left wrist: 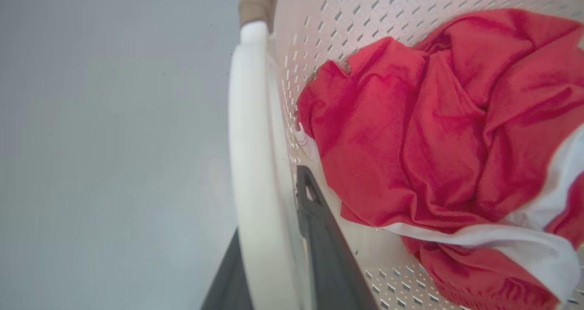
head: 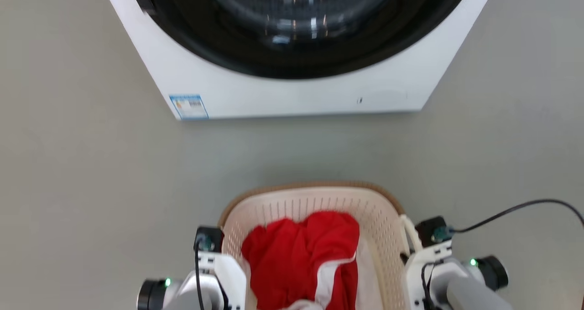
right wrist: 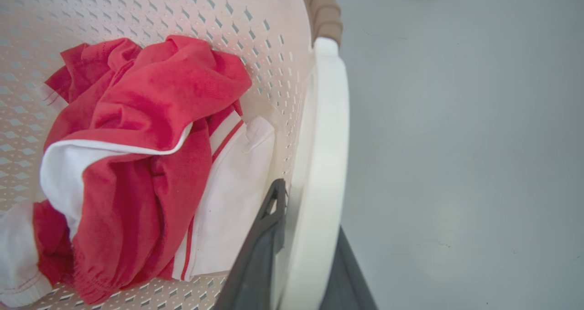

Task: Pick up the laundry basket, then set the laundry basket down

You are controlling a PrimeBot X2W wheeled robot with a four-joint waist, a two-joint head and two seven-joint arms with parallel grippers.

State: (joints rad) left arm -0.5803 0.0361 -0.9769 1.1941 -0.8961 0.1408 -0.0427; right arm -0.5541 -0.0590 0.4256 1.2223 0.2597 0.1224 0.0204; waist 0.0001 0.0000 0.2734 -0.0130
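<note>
On basket [head: 319, 202], left hand [left wrist: 273, 228], right hand [right wrist: 310, 218] clamped

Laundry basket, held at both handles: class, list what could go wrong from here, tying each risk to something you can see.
1. The left gripper and right gripper each pinch only a thin white handle of the basket; if one slips, the basket may tip and spill the red and white clothes.
2. The washing machine stands just ahead; moving forward could bump it.
3. The cable beside the right gripper might snag.
</note>
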